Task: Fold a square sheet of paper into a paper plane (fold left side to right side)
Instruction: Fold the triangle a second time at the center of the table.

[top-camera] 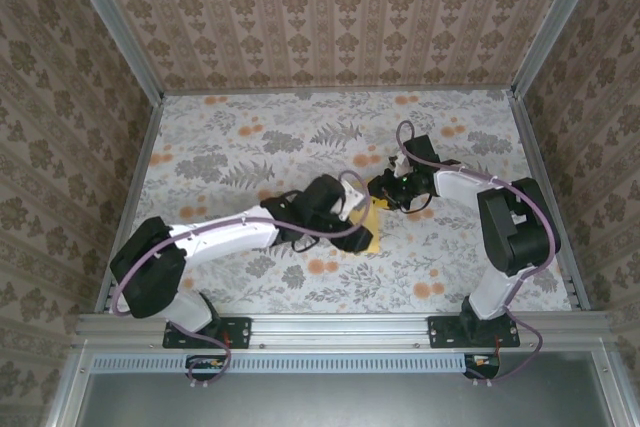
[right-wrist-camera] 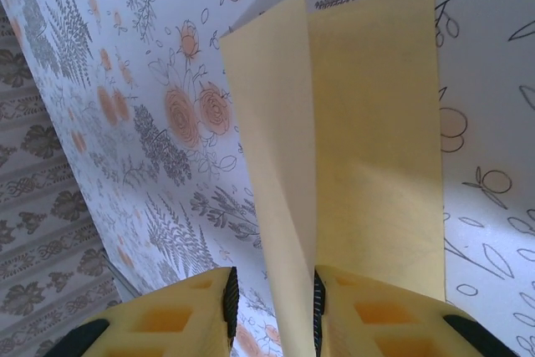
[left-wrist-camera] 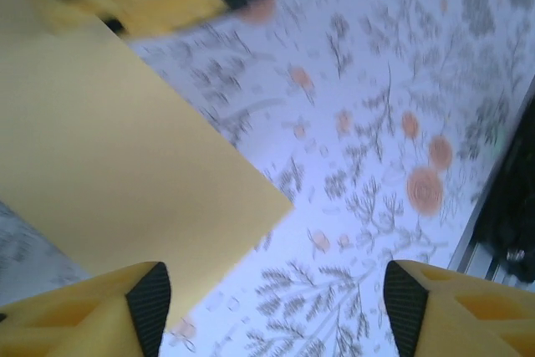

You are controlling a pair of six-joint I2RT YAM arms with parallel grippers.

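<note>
You have the square sheet of paper at the middle of the flowered table, lying between the two arms' tips and only partly folded. One half lies flat on the cloth while the other stands up as a flap. Your right gripper is the one that matters here: its jaws are narrow and straddle the near end of that raised flap. The paper leans against one pad and a sliver of tablecloth shows between it and the other, so I judge the flap is not clamped. From that wrist the crease runs straight away from the jaws, so the sheet's long axis lines up with the gripper's reach, and the flat half lies to the side of the crease that the flap must fall towards. Your left gripper stands wide with nothing between its fingers. The sheet sits off to one side of it and beyond, a corner pointing towards the gap and an edge passing just beside one finger. The right arm is the better placed, and the coming move looks to turn on carrying the flap sideways across the crease, not along it
</note>
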